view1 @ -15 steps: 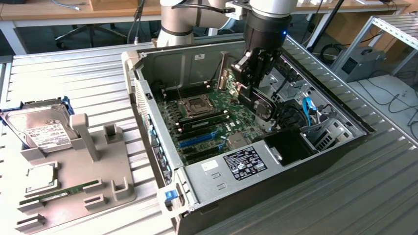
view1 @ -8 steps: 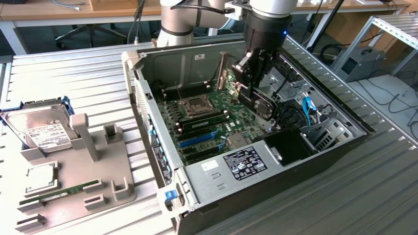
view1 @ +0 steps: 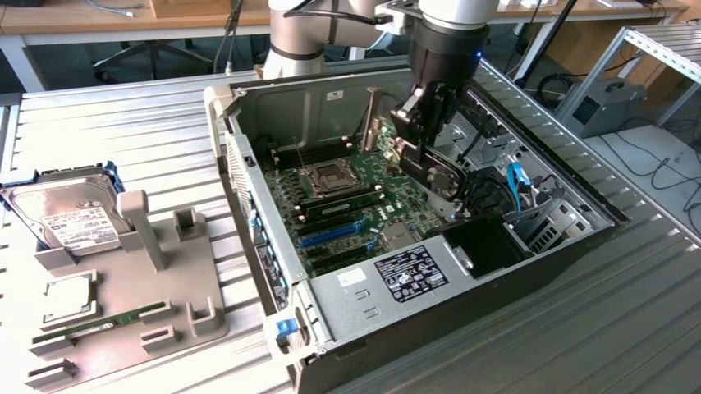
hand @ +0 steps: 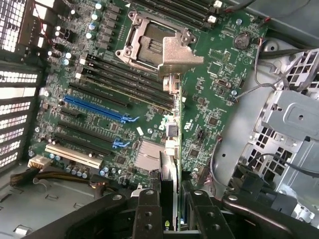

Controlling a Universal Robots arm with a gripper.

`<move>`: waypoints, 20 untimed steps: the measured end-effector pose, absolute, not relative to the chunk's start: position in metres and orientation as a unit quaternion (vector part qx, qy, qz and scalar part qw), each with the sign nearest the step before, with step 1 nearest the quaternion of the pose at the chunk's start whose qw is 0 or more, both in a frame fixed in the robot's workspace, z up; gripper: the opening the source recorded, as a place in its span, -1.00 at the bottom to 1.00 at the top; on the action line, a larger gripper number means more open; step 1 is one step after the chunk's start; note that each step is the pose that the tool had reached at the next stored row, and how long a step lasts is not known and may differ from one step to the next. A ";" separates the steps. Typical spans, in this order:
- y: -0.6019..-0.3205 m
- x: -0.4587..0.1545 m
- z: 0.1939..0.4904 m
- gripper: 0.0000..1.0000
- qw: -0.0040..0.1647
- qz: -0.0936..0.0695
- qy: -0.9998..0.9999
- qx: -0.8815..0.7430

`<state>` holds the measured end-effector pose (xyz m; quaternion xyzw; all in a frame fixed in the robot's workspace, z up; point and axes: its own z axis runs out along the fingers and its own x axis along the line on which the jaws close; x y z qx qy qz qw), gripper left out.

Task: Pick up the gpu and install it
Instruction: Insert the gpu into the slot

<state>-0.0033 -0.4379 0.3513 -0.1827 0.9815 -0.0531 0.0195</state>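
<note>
Workshop bench area, daylit.
Ribbed metal table [view1: 131, 131]; wooden desk [view1: 121, 16] behind; aluminium frame rack [view1: 657, 49] at exterior view's right; cables on grey floor [view1: 657, 164].

**Non-task items on counter**

Open computer case [view1: 328, 320] lies on its side on the ribbed metal counter [view1: 131, 148]. Motherboard [hand: 209, 114] inside: empty CPU socket [hand: 149, 45], blue expansion slot [hand: 97, 109], white slot [hand: 70, 155]. Grey holder tray [view1: 164, 287] sits at the exterior view's left, right beside the case, carrying a hard drive [view1: 66, 217], a CPU chip [view1: 68, 295] and a green RAM stick [view1: 98, 322].
</note>
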 end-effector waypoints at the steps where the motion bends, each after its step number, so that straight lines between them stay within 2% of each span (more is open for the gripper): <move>1: -0.438 -0.003 0.351 -0.47 0.020 -0.053 0.981 -0.187; 12: -0.438 -0.003 0.350 -0.47 0.030 -0.048 0.920 -0.388; 20: -0.438 -0.003 0.350 -0.47 0.032 -0.048 0.906 -0.418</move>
